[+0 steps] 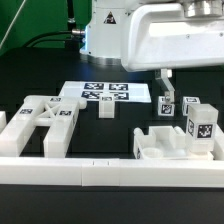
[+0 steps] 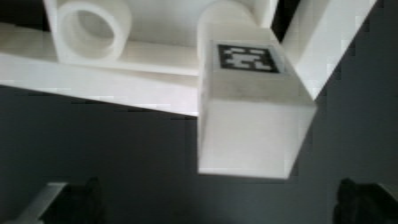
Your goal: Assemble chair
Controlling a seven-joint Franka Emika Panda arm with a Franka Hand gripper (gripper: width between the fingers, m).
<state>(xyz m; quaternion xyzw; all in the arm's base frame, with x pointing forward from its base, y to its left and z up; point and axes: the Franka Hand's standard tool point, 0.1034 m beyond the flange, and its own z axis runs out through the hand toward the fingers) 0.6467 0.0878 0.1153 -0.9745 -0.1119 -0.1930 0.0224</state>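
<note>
My gripper (image 1: pixel 165 84) (image 2: pixel 217 206) hangs open at the exterior view's right. Its dark fingertips (image 2: pixel 71 200) stand wide apart with nothing between them. Just under it is a long white leg block (image 2: pixel 246 110) (image 1: pixel 167 107) with a black-and-white tag on its side; the fingers do not touch it. Behind that block in the wrist view is a white chair part with a round hole (image 2: pixel 89 30). The X-braced frame (image 1: pixel 45 118) lies at the exterior view's left. A low, blocky white part (image 1: pixel 163 143) sits to the left of the leg block.
One more tagged block stands to the right of the gripper. A small white block (image 1: pixel 106 108) sits by the marker board (image 1: pixel 105 92). A long white border rail (image 1: pixel 110 175) runs along the front.
</note>
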